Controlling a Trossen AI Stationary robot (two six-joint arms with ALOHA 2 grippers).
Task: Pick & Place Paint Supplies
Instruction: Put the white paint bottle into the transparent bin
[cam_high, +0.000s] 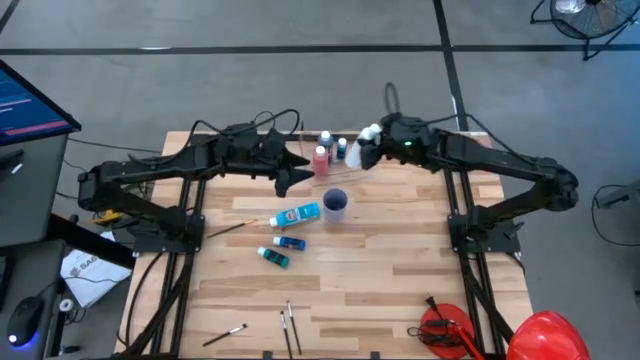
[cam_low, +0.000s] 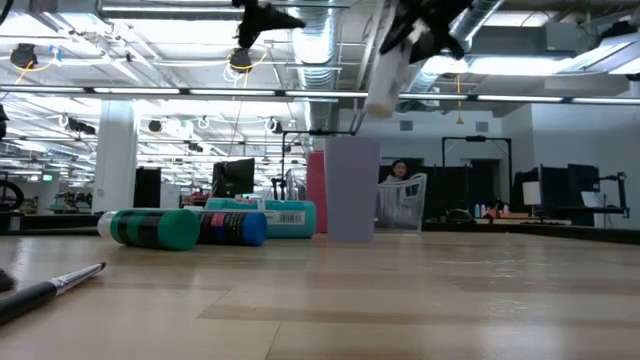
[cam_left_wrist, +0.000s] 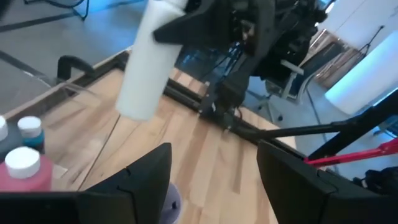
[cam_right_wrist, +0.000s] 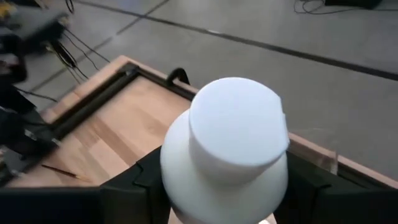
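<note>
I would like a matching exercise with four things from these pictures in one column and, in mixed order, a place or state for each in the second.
1. white bottle
2. red bottle
3. light blue tube
4. purple cup

a. lying on its side on the table
b. held in the air by the right gripper
c. upright, empty-looking, mid-table
d. standing upright near the table's far edge

Pairs: 1-b, 2-d, 3-a, 4-c

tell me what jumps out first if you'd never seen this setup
The right gripper holds a white plastic paint bottle in the air above the far side of the wooden table. The empty left gripper faces it, open. Mid-table, a light blue tube lies beside an upright blue-purple cup.
</note>
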